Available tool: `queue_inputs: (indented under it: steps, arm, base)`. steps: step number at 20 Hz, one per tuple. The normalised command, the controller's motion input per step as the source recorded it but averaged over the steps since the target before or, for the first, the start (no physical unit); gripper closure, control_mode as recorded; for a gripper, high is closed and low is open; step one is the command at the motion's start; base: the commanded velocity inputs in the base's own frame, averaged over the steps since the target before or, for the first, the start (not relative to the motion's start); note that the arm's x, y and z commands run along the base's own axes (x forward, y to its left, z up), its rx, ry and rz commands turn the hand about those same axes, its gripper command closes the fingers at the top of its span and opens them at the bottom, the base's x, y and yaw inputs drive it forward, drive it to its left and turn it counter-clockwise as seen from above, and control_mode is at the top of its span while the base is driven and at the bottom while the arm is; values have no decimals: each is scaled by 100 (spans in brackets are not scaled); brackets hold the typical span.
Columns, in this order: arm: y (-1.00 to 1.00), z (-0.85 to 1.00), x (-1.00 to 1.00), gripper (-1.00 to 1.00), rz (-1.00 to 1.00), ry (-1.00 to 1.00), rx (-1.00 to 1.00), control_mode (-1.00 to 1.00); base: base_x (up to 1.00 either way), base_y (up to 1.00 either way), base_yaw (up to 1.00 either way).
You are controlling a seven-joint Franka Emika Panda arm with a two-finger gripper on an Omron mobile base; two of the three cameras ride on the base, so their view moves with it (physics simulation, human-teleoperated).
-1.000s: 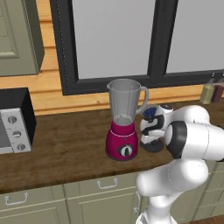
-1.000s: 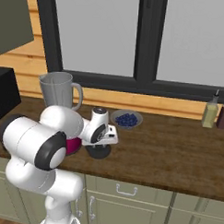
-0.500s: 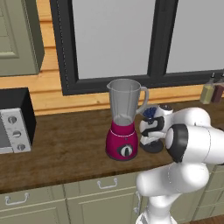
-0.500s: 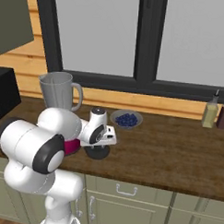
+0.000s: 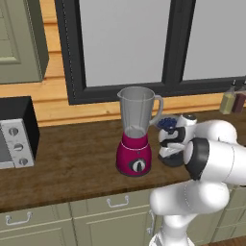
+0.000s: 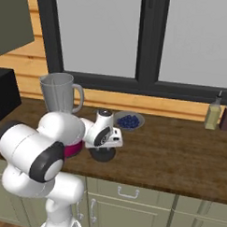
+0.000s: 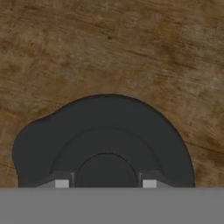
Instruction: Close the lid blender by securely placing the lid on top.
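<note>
Gripper now tighter on lid.

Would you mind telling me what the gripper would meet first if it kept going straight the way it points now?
The gripper points down at the lid, its fingertips either side of the raised centre. It would meet the lid at once, then the counter beneath.
</note>
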Motion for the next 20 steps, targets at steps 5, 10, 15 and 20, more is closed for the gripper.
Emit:
queue_inputs:
  steps: [5, 10, 15, 20]
  arm:
    - [-32, 50, 0, 100, -4, -1, 4, -100]
    - [-6, 69, 0, 100, -2, 0, 2, -100]
    - [0, 71, 0, 100, 0, 0, 2, -100]
    - [-9, 76, -6, 100, 0, 0, 4, -100]
  base:
    - [0, 0, 0]
    - [0, 0, 0]
    - [0, 0, 0]
    - [0, 0, 0]
